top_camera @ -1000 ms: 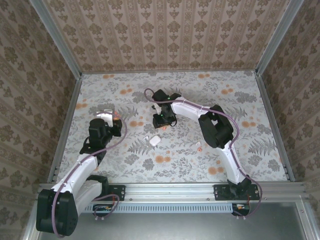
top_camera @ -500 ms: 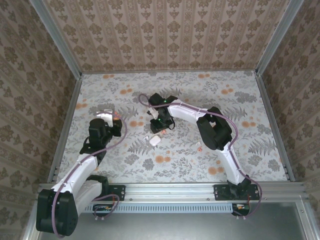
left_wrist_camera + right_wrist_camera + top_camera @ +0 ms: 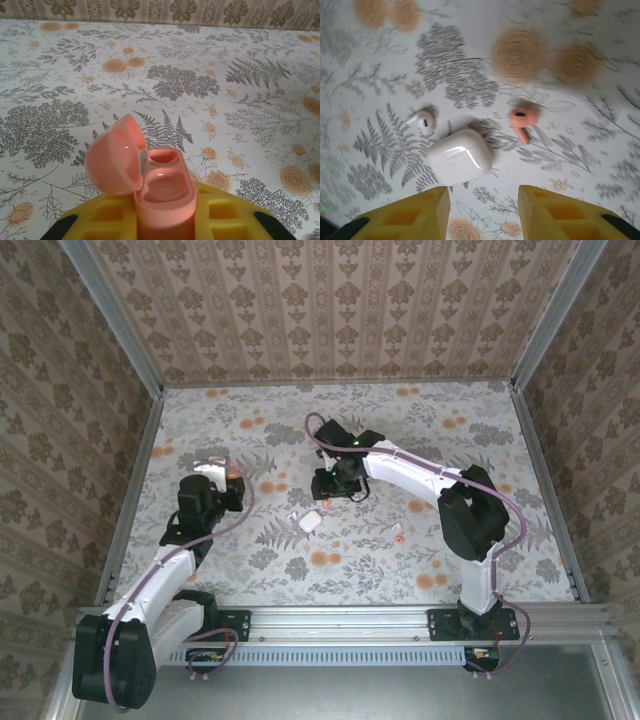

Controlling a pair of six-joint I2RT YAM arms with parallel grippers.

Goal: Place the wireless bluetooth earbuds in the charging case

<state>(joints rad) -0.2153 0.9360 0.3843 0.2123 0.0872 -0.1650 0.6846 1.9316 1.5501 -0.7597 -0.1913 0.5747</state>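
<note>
One white bud lies just left of the shut white case; the right claw, open and empty above them, should probably grab the pink bud next, while the left claw clamps an open pink case

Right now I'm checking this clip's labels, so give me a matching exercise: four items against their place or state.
1 white case
2 pink case
3 white earbud
4 pink earbud

A lid open, between the left fingers
B lid shut, on the table
C right of the white case, right wrist view
D left of it, same view

Pairs: 1-B, 2-A, 3-D, 4-C
</note>
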